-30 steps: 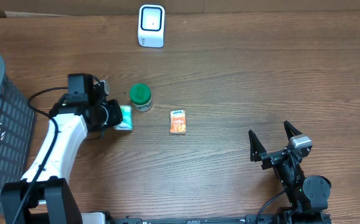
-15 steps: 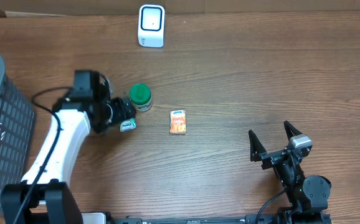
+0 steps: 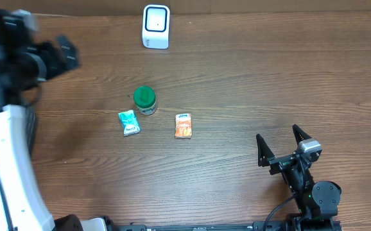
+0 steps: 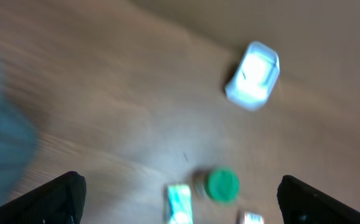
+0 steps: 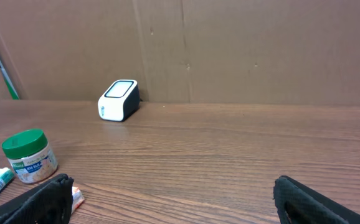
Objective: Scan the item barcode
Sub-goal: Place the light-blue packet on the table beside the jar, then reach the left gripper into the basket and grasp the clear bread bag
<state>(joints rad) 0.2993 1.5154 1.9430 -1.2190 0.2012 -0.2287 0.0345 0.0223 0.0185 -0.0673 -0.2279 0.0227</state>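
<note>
Teal-and-white flat packet (image 3: pixel 129 122) lies on the brown wooden tabletop (image 3: pixel 250 77) left of centre in the overhead view, held by nothing. This is my best guess at the item to scan, though the others could serve as well.

Nearest the robot, at the lower right of the frame, the right gripper (image 3: pixel 276 133) sits well above the tabletop with its fingers spread wide and nothing between them. Its arm is folded back near its base, well apart from every item.

Further out, the small orange rectangular pack (image 3: pixel 183 125) lies flat beside the packet. The clear jar with a green lid (image 3: pixel 145 100) stands upright just beyond the packet, very near it.

The risk from here is the pick. The packet is thin and flat, so fingers could skid over it or push it into the jar and tip that over. Its barcode is not visible, so the printed face may end up turned away from the reader.

The left gripper (image 3: pixel 69 52) is in the upper left, blurred, raised high with the arm extended. Its fingers are wide apart and empty.

Farthest, the white box-shaped barcode scanner (image 3: pixel 156 26) stands at the top centre, well apart from all the items.
</note>
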